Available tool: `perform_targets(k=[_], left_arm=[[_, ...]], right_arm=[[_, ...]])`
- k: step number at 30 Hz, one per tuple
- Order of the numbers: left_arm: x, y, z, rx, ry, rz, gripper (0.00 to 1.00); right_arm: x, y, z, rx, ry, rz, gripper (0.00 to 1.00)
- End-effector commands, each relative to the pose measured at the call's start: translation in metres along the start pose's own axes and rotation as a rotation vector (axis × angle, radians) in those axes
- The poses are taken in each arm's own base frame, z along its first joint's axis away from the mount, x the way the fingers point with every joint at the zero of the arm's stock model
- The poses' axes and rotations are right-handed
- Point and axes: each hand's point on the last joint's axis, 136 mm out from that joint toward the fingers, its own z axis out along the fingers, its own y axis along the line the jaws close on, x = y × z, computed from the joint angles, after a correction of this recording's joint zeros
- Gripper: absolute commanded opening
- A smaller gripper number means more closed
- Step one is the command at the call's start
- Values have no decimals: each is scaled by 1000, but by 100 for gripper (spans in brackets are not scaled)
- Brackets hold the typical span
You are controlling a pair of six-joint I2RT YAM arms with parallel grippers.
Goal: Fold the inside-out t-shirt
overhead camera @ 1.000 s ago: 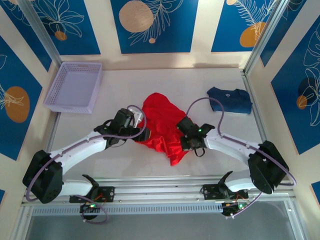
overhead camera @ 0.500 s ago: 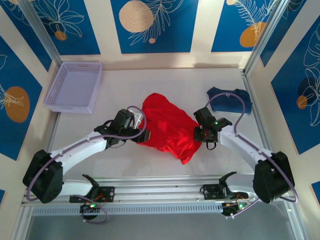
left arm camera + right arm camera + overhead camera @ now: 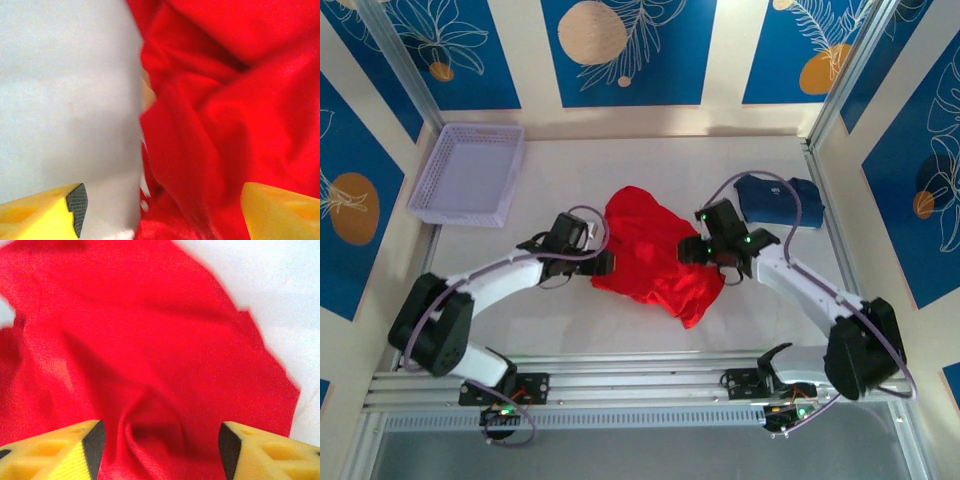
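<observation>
The bright red t-shirt (image 3: 650,250) lies crumpled in the middle of the table, spread in loose folds. My left gripper (image 3: 604,262) sits at its left edge, open; in the left wrist view its yellow fingers (image 3: 50,212) straddle the cloth's edge (image 3: 200,125) and bare table. My right gripper (image 3: 688,250) is over the shirt's right side, open. In the right wrist view its fingers (image 3: 65,452) stand wide apart above a raised fold of red cloth (image 3: 155,425), nothing pinched between them.
A dark navy folded garment (image 3: 780,200) lies at the back right, close behind the right arm. A lilac plastic basket (image 3: 470,172) stands at the back left. The white table (image 3: 520,320) runs to a metal rail at the near edge.
My right gripper let go of the shirt's right edge after dragging it right, then swung back left over the cloth. The shirt spread wider. The left gripper stayed at the left edge.
</observation>
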Motion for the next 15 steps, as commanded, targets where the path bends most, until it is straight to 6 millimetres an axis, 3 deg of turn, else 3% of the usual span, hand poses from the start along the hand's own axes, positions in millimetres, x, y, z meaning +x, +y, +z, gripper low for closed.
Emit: perform_targets(k=[1, 5, 11, 13, 15], left_arm=[[-24, -19, 9, 115, -14, -69, 80], [-21, -25, 22, 163, 14, -94, 77], [-8, -33, 42, 226, 64, -132, 54], [-3, -34, 48, 240, 75, -144, 40], [-4, -36, 51, 255, 71, -155, 26]], right_arm=[[-53, 0, 24, -32, -66, -3, 67], [-63, -7, 65, -43, 29, 17, 73], [-50, 15, 108, -160, 146, 41, 74], [-51, 27, 114, -220, 157, 46, 67], [-58, 31, 116, -243, 150, 51, 43]])
